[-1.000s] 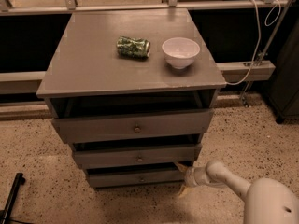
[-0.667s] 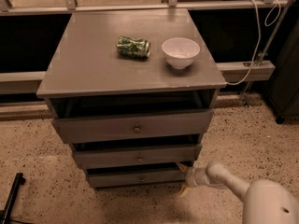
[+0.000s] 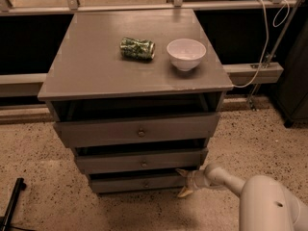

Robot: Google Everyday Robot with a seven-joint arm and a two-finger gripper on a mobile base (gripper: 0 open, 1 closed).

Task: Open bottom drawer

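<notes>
The bottom drawer [image 3: 137,182] is the lowest and narrowest grey front of the grey cabinet [image 3: 96,66], with a small round knob [image 3: 146,182] at its centre. It stands slightly out, like the two drawers above it. My gripper [image 3: 183,182] is low at the drawer's right end, its two pale fingers spread apart, one near the drawer's top right corner and one [image 3: 184,192] pointing down to the floor. It holds nothing. The white arm [image 3: 267,201] reaches in from the lower right.
A crushed green can [image 3: 137,48] and a white bowl [image 3: 186,54] sit on the cabinet top. The middle drawer [image 3: 142,160] and top drawer [image 3: 139,130] are above. A black bar [image 3: 12,203] lies on the speckled floor at the lower left. A cable [image 3: 262,42] hangs at right.
</notes>
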